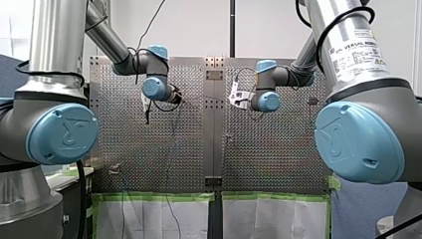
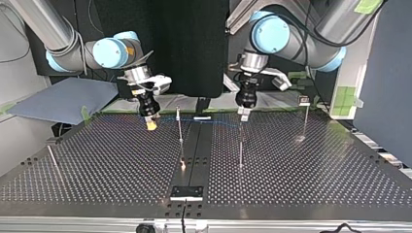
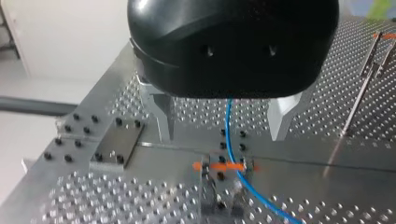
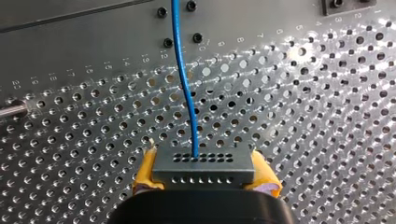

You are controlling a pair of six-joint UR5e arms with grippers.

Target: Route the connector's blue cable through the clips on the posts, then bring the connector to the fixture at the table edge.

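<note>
My right gripper is shut with its yellow pads on the grey connector. The blue cable leaves the connector's top and runs ahead over the perforated table. In the top view this gripper hangs at the left, and the cable stretches from it toward my left gripper. My left gripper stands open, its metal fingers on either side of the cable. Below it the cable passes an orange-marked clip on a post.
Thin posts stand on the table: one in the middle, one under my left gripper, one at the top view's right, one leaning at its left. A dark fixture plate lies at the near edge.
</note>
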